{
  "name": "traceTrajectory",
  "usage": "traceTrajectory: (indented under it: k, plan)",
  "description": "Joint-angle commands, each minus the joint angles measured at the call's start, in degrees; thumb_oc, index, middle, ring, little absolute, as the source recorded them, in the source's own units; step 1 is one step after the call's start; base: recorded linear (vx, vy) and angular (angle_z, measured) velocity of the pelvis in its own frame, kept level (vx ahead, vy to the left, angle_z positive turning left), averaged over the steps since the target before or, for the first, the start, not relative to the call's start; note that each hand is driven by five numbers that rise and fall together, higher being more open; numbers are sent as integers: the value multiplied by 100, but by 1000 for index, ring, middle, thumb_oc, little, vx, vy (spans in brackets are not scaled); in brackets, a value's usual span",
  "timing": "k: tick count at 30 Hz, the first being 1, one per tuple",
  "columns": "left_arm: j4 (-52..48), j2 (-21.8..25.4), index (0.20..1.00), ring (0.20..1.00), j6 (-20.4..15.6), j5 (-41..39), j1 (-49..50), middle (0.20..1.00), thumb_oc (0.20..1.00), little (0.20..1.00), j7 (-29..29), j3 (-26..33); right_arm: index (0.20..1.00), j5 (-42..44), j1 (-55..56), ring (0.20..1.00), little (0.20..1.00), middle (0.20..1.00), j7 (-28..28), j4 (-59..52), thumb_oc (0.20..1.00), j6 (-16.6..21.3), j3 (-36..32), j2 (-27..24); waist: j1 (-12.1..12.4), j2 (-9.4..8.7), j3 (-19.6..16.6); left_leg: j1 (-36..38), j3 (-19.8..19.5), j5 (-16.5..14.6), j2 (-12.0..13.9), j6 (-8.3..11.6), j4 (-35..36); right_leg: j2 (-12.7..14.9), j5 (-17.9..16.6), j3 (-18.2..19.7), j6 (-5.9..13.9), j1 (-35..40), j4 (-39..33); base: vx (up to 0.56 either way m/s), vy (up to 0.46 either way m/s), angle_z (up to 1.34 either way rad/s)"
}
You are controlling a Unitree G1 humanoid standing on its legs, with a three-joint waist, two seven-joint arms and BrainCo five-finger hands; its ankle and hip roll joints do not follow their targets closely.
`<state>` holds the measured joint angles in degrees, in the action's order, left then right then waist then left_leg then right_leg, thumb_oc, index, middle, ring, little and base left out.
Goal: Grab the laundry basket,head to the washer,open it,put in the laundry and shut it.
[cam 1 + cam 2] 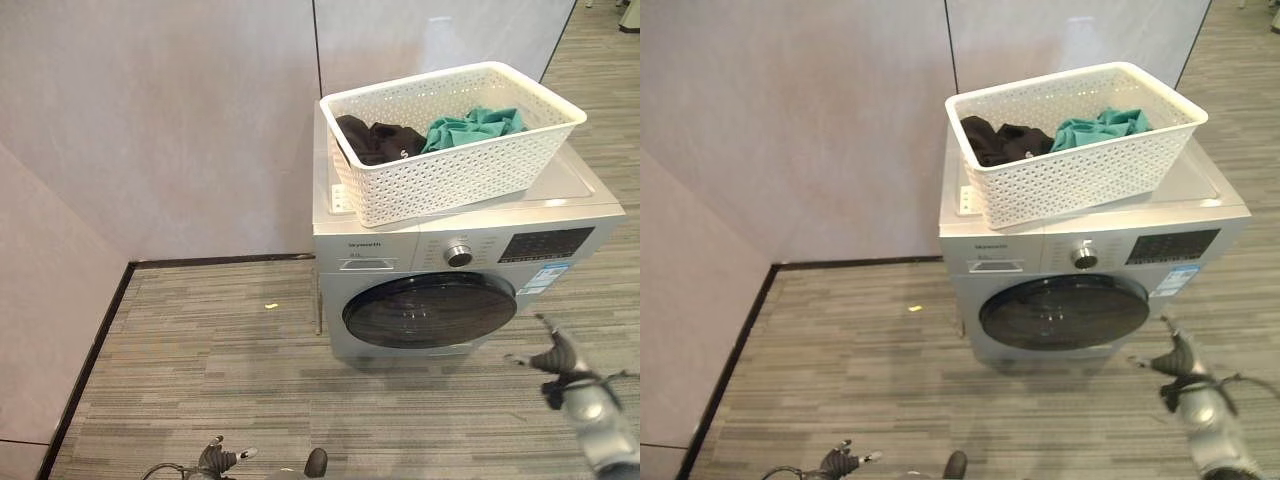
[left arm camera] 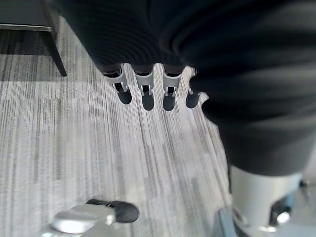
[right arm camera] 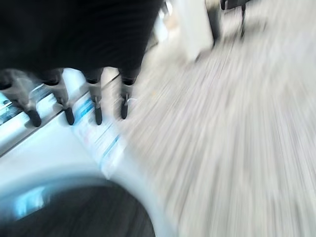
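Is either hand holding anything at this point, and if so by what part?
Nothing is held. The right hand is open in the air before the washer; the left hand hangs open over the floor. The laundry basket sits on the washer.

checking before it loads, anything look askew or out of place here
The laundry basket sits skewed on the washer, its front-left corner overhanging the top's edge. A small yellow scrap lies on the carpet. Door shut.

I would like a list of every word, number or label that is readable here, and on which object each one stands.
None can be read with certainty.
Washer front, small maker's mark: too small.
Dark control panel: markings too small.
Blue and white sticker: print too small, blurred in the right wrist view.
Laundry basket: no text.
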<state>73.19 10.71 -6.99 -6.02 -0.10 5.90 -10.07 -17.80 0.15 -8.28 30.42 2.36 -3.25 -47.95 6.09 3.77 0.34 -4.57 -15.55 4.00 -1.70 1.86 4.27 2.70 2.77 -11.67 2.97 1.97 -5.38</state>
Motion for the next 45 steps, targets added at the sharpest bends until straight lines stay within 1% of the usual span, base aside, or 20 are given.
traceTrajectory:
  k: [1,5,6,8,11,12,15,16,23,25,28,30,31,37,40,42,45]
  plan:
    - [526,1,1000,1000,15,142,-398,1000,1000,1000,-99,-2,1000,-91,-73,1000,1000,1000,195,-314,1000,50,82,-290,319,-379,-48,-552,-461,284,8,67,73,85,-93,-171,139,-168,38,24,-23,4]
    - [625,21,1000,1000,62,63,-414,1000,1000,1000,-178,25,1000,-112,-342,1000,1000,1000,415,-225,1000,-25,159,-600,402,-429,11,-584,-530,332,-1,107,73,59,-87,-292,112,-128,38,34,-39,11]
    - [628,18,1000,1000,61,63,-417,1000,1000,1000,-178,28,1000,-109,-353,1000,1000,1000,414,-218,1000,-23,167,-604,393,-425,13,-585,-537,333,-3,108,73,59,-86,-299,112,-127,38,17,-34,18]
    - [643,-6,1000,1000,78,-27,-443,1000,1000,1000,-212,2,1000,-51,-525,1000,1000,1000,455,123,1000,-69,250,-707,449,-427,44,-644,-594,361,-2,138,73,46,-74,-393,106,-141,38,-2,-20,10]
    - [630,-13,1000,1000,76,-67,-445,1000,1000,1000,-222,-22,1000,59,-674,1000,1000,1000,466,454,1000,-71,374,-758,462,-423,67,-677,-632,376,-1,143,73,24,-67,-422,96,-152,38,7,-32,11]
    - [624,-12,1000,1000,70,-108,-443,1000,1000,1000,-248,-56,1000,18,-743,1000,1000,1000,530,732,1000,-115,505,-823,500,-428,95,-702,-660,395,4,151,73,10,-50,-451,85,-148,38,16,-30,21]
    - [621,-2,1000,1000,56,-138,-438,1000,1000,1000,-249,-74,1000,75,-873,1000,1000,1000,544,1048,1000,-115,648,-903,516,-431,132,-731,-692,414,1,166,73,-3,-44,-475,78,-158,38,13,-25,11]
    - [623,9,1000,1000,59,-120,-418,1000,1000,1000,-248,-82,1000,58,-1025,1000,1000,1000,589,1327,1000,-122,826,-940,539,-429,158,-761,-710,435,5,174,73,-9,-41,-504,73,-166,38,14,-28,4]
    - [632,51,1000,1000,52,-45,-410,1000,1000,1000,-273,-195,1000,79,-1511,1000,1000,1000,662,1985,1000,-145,1328,-1047,606,-440,217,-842,-721,478,16,194,73,-14,-59,-534,80,-233,38,4,-10,3]
    - [618,58,1000,1000,46,-23,-439,1000,1000,1000,-282,-256,1000,16,-1761,1000,1000,1000,615,2197,1000,-177,1479,-1152,617,-442,228,-890,-716,485,28,193,73,-17,-75,-510,90,-302,38,6,-18,10]
    - [575,52,1000,1000,29,-29,-444,1000,1000,1000,-280,-314,1000,-90,-1918,1000,1000,1000,617,2224,1000,-194,1608,-1242,630,-449,236,-923,-699,493,41,194,73,-18,-86,-494,90,-338,38,0,0,0]
    - [558,48,1000,1000,27,-35,-448,1000,1000,1000,-278,-321,1000,-102,-1963,1000,1000,1000,624,2179,1000,-200,1616,-1278,630,-454,236,-933,-698,496,51,196,73,-19,-87,-485,89,-348,38,0,0,0]
    - [542,50,1000,1000,-1,-52,-476,1000,1000,1000,-247,-295,1000,-61,-1723,1000,1000,1000,537,2247,1000,-177,1461,-1257,580,-457,255,-942,-681,494,66,195,73,-29,-89,-460,86,-360,38,0,0,0]
    - [507,50,1000,1000,-23,-35,-504,1000,1000,1000,-242,-347,1000,-158,-1728,1000,1000,1000,540,2134,1000,-180,1475,-1297,549,-464,302,-989,-661,507,87,189,73,-38,-89,-429,78,-424,38,3,-10,-8]
    - [485,44,1000,1000,-31,-11,-530,1000,1000,1000,-258,-405,1000,-113,-1786,1000,1000,1000,585,2335,1000,-166,1595,-1227,556,-449,325,-1022,-667,517,86,188,73,-38,-96,-425,83,-462,38,-3,-5,-1]
    - [467,48,1000,1000,-37,10,-538,1000,1000,1000,-271,-487,1000,-171,-1972,1000,1000,1000,660,2657,1000,-172,1910,-1156,583,-415,379,-1075,-671,539,76,182,73,-28,-110,-414,90,-522,38,0,0,0]
    - [450,54,1000,1000,-39,-9,-508,1000,1000,1000,-292,-511,1000,-148,-2178,1000,1000,1000,710,2789,1000,-168,2108,-1141,599,-392,408,-1126,-662,552,74,175,73,-19,-138,-381,98,-602,38,0,0,0]
